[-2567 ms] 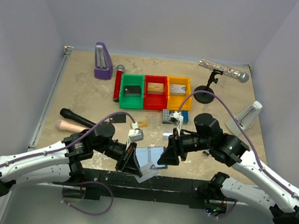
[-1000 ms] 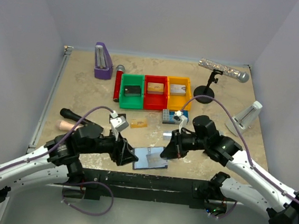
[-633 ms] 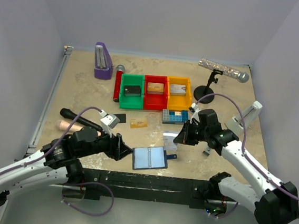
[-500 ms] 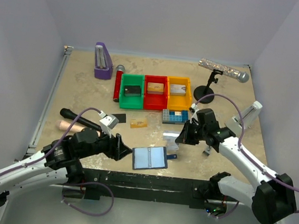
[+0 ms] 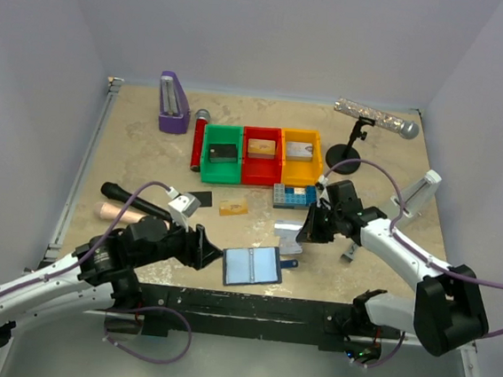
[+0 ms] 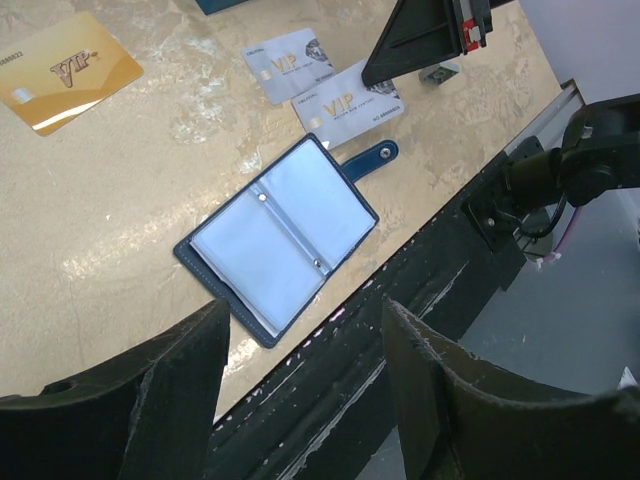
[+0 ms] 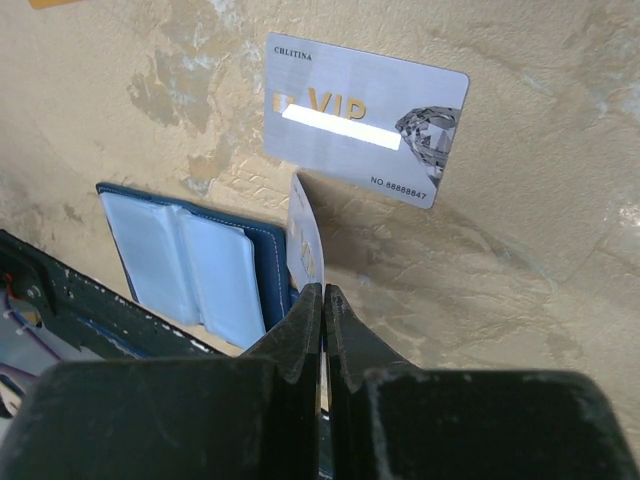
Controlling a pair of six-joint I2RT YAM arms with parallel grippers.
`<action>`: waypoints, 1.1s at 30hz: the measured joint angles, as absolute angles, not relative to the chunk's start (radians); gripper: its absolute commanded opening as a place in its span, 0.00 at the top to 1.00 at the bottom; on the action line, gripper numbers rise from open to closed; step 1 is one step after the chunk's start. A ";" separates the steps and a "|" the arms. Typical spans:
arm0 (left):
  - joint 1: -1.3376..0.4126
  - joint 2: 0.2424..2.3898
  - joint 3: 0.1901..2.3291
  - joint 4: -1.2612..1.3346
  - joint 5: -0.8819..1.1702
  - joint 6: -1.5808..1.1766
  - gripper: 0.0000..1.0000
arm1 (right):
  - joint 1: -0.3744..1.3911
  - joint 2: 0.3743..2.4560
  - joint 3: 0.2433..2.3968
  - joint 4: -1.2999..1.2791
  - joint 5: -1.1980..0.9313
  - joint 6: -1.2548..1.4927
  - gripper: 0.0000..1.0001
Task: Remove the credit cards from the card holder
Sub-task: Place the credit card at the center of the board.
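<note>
The navy card holder [image 5: 251, 265] lies open and flat near the table's front edge, its pale pockets [image 6: 275, 240] facing up. My left gripper [image 5: 212, 254] hovers open just left of it with nothing between the fingers [image 6: 305, 312]. My right gripper [image 7: 323, 292] is shut on a silvery credit card [image 7: 304, 235] held on edge, just right of the holder [image 7: 190, 262]. Another silvery card [image 7: 365, 120] lies flat on the table beyond it. A gold card [image 6: 70, 70] and a black card [image 5: 200, 198] lie further back.
Green [image 5: 222, 154], red [image 5: 262, 154] and orange [image 5: 301, 155] bins stand mid-table, with a blue studded plate [image 5: 294, 195] in front of them. A black-handled tool [image 5: 134, 202] lies to the left. A microphone on a stand [image 5: 376, 118] and a white object [image 5: 416, 195] are at the right.
The holder still lies flat on the table. My left gripper has let go of a silvery card and drawn back left. My right gripper has pulled back and to the right with the silvery card.
</note>
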State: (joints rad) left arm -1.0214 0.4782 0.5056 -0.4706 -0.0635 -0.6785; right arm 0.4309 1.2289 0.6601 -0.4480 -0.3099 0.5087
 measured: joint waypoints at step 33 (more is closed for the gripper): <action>-1.021 0.554 0.465 -0.403 -0.031 -0.696 0.34 | 0.431 1.338 0.693 -0.482 -0.327 0.515 0.66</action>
